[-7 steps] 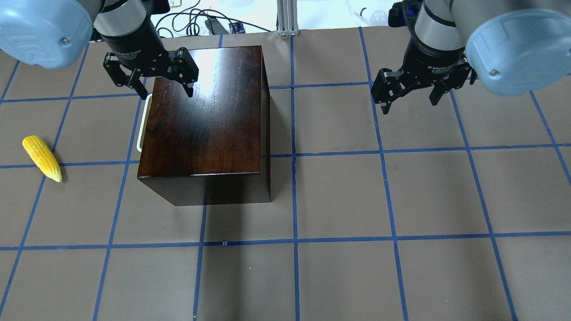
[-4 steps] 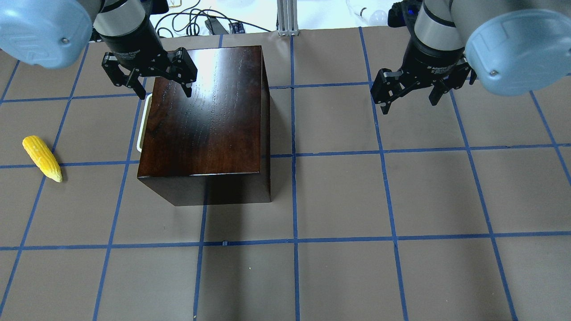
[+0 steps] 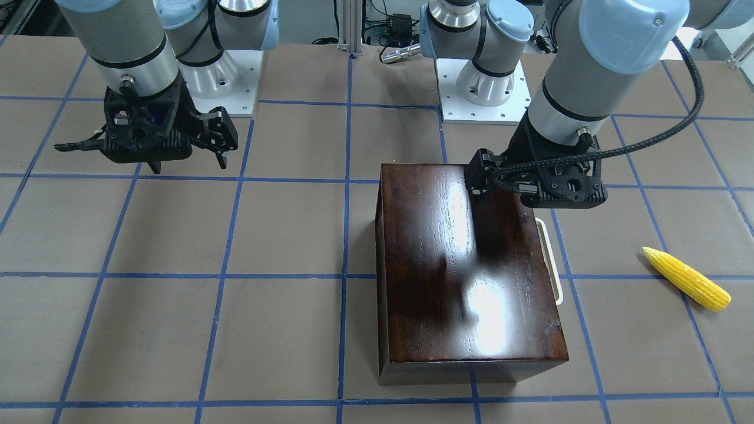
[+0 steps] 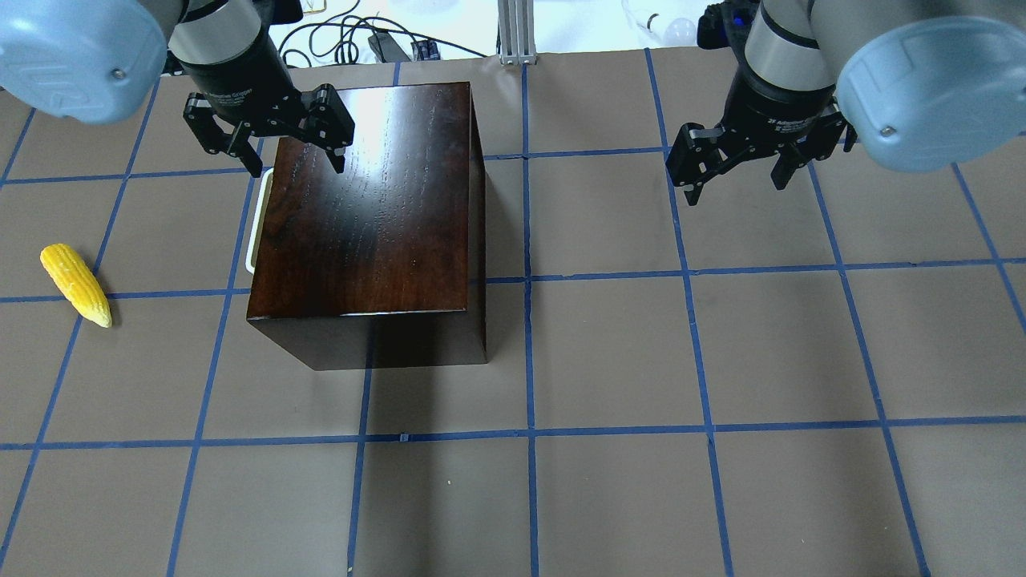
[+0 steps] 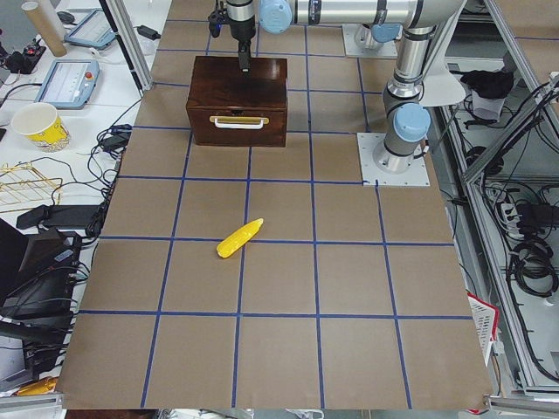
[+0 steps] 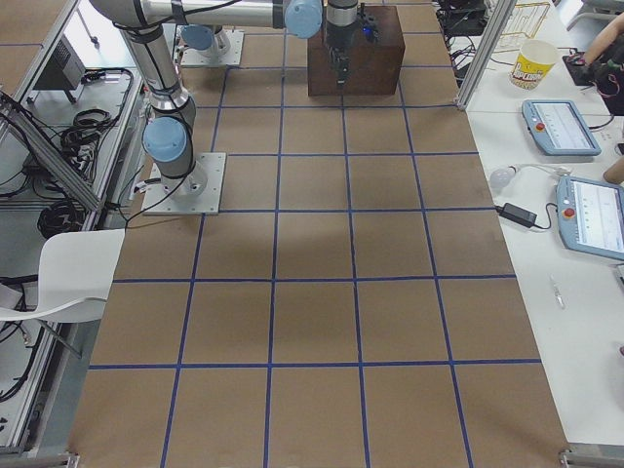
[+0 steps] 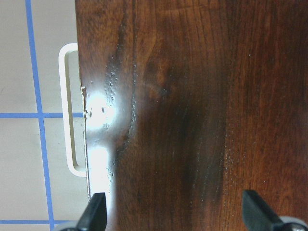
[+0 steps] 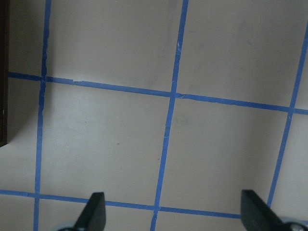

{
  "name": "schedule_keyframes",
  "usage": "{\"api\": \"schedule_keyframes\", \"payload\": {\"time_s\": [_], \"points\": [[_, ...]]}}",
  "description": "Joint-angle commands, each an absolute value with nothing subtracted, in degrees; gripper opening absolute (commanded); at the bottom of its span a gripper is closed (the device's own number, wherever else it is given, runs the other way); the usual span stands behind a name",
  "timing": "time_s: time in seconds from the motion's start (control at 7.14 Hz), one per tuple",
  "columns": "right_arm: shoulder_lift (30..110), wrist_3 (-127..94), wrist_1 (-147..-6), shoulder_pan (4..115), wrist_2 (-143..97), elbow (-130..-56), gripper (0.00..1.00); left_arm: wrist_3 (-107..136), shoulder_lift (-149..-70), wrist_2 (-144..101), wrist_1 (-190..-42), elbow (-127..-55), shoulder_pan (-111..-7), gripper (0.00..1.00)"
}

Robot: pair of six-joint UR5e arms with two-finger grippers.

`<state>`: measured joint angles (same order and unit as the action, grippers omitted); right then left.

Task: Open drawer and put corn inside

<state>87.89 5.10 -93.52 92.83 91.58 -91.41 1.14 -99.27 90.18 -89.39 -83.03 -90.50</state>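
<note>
The dark-brown wooden box (image 4: 377, 200) stands on the table with its drawer closed. Only the drawer's white loop handle (image 4: 255, 220) shows, on the box's left side; it also shows in the left wrist view (image 7: 70, 108) and the front view (image 3: 551, 259). The yellow corn (image 4: 76, 284) lies on the table far left of the box, also seen in the front view (image 3: 686, 278). My left gripper (image 4: 292, 164) is open and empty, hovering above the box's back left corner. My right gripper (image 4: 737, 180) is open and empty over bare table, right of the box.
The table is covered in brown paper with a blue tape grid (image 4: 529, 280). Cables and gear (image 4: 361, 40) lie beyond the table's far edge. The arm bases (image 3: 489, 88) stand on the robot's side.
My left gripper has shifted very slightly towards the far edge of the table. The box, corn and right gripper have not moved.
</note>
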Motion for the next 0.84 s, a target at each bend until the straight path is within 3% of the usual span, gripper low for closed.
{"api": "schedule_keyframes", "payload": {"time_s": [0.0,0.7], "points": [[87.89,5.1,-93.52,92.9,91.58,-91.49,1.0,1.14,-99.67,90.09,-89.38,-83.06,-90.35,1.0],[87.89,5.1,-93.52,92.9,91.58,-91.41,1.0,1.23,-99.05,89.47,-89.91,-82.35,-84.04,1.0]]}}
